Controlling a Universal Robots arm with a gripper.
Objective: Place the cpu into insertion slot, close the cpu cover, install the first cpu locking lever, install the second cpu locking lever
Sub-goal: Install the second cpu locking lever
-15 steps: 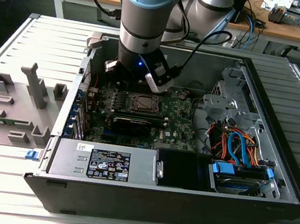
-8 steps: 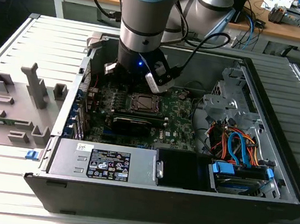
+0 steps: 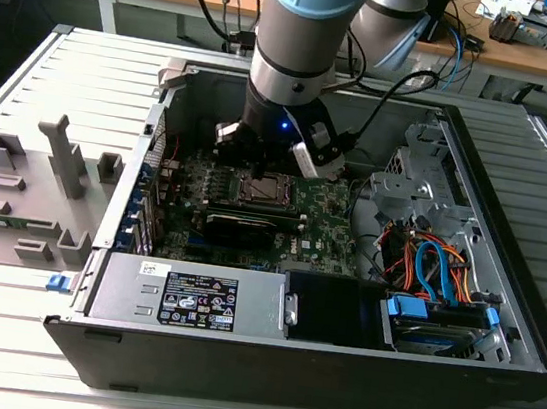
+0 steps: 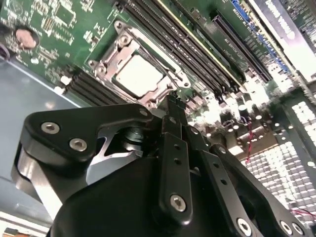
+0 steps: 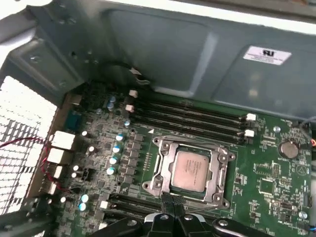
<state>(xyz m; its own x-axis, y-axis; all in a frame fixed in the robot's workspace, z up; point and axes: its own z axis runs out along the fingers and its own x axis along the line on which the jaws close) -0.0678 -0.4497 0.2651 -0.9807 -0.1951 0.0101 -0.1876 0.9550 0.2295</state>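
Closest to the lens in the second wrist view, the black metal gripper [image 4: 171, 106] has its two fingers pressed together into one narrow tip, nothing between them, hanging just at the edge of the socket. In the first wrist view the same pinched tip [image 5: 170, 201] sits right at the near rim of the frame.

The one small flat square cpu with a silvery-grey metal top [image 5: 191, 171] lies flat, face up, inside the square metal-rimmed insertion slot [image 5: 159, 168] on the green circuit board [image 5: 266, 187]. Being square, it has no long axis; its sides run parallel to the socket's sides. The thin silvery-grey metal cpu cover [image 5: 220, 170] lies down around it, the chip showing through its window.

Memory slots run in two banks, one on either side of the socket; I can't count them surely. One round coin cell [image 5: 288, 147] sits well apart.

In the exterior view the arm reaches down into the open dark computer case [image 3: 529, 329], whose walls box the board in on all sides; the socket [image 3: 263, 189] sits near the board's middle.
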